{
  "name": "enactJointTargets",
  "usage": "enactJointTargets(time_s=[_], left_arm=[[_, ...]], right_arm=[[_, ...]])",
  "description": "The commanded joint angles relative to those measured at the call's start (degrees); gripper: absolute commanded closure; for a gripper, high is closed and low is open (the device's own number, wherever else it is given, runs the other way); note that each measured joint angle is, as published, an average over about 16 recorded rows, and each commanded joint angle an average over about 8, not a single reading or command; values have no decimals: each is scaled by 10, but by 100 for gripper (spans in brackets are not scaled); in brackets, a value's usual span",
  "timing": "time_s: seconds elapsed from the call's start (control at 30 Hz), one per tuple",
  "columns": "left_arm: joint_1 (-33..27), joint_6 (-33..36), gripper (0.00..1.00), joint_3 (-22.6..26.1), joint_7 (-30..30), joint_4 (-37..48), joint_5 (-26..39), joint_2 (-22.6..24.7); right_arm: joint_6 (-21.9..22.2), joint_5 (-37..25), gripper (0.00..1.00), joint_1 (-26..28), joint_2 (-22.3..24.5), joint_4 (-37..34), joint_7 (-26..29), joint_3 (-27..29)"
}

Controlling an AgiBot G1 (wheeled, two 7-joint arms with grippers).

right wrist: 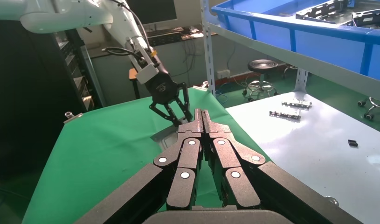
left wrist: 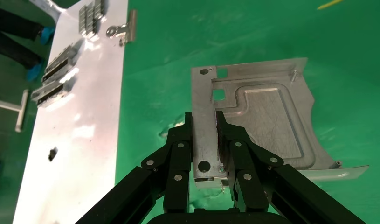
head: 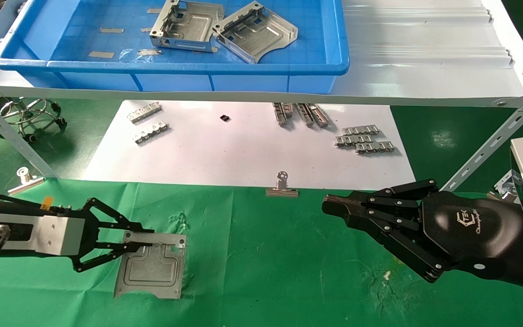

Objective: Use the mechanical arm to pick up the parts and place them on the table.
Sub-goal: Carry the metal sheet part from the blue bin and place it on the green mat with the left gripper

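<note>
Left wrist view shows the left claw (left wrist: 205, 140) pinching the part (left wrist: 262, 116) by its raised edge, above the green surface (left wrist: 178, 37). It looks thin, stiff and slippery, so that edge is a good hold. Right claw (head: 334, 206) is pressed together, far right.

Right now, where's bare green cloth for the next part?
Free: the green cloth between the part in the left pincer and the right pincer, below the binder clip. Crowded: the white paper, strewn with toothed strips.

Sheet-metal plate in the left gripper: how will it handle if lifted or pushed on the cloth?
The plate is probably stiff: embossed recess and upturned flanges. Probably light, being thin sheet. The left gripper pinches only one flange, so it may pivot or slip on bare metal. Pushed flat on the green cloth, its edges may snag wrinkles; rolling looks unlikely.
</note>
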Motion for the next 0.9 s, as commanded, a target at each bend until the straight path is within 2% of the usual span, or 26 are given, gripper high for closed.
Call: enactJointTargets(time_s=[0.03,0.23,0.3,0.5,0.57,0.9], left_arm=[[-4,-2,100,2,16,26,3,11],[-6,-9,100,7,50,83,9,37],[-8,-13,92,8,59,99,12,44],[-14,-21,18,13,86,136,20,60],[-15,-23,1,13,93,146,21,64],[-22,-20,0,12,118,181,20,77]], right_arm=[[0,0,100,0,0,0,0,0],[0,0,100,0,0,0,0,0],[0,0,100,0,0,0,0,0],[0,0,100,0,0,0,0,0],[0,0,100,0,0,0,0,0],[0,0,100,0,0,0,0,0]])
